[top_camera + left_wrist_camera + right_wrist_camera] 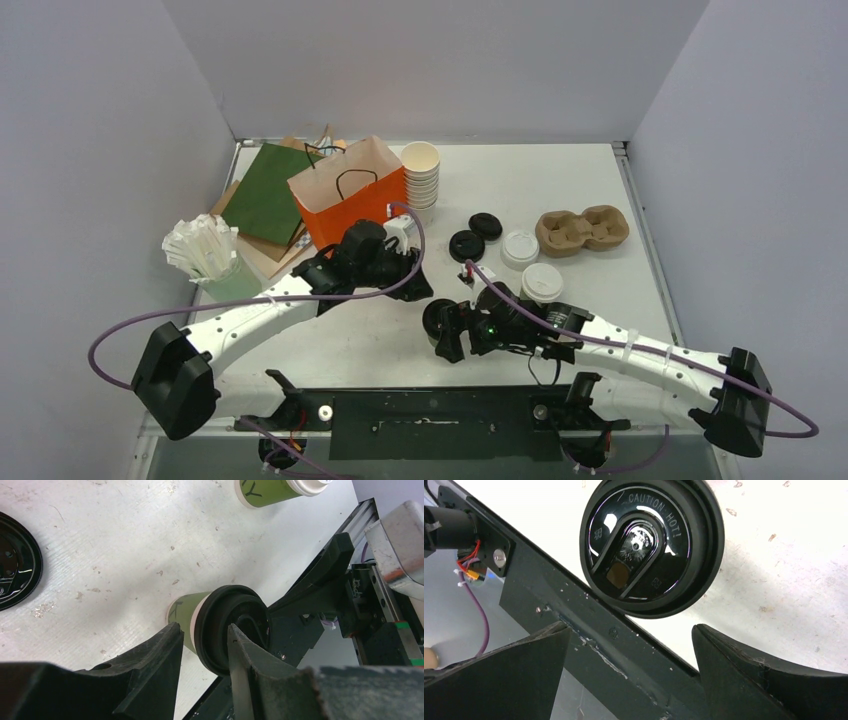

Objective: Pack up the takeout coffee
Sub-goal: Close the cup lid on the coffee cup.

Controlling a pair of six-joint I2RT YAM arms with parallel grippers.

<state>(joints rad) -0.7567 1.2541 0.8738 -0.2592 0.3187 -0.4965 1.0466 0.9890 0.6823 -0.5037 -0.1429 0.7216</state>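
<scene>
A takeout coffee with olive-green sides and a black lid stands upright near the table's front edge. My right gripper stands wide open just beside it. In the right wrist view the black lid lies beyond the spread fingertips, untouched. My left gripper hovers just behind that cup, open with a narrow gap and nothing in it. Past its fingers I see the same cup. A second coffee with a white lid stands to the right, also seen as the white-lidded cup.
An open orange paper bag stands at the back left beside a stack of lidless white cups. A cardboard cup carrier lies at the back right. Loose black lids and a white lid lie mid-table. Straws stand at the left.
</scene>
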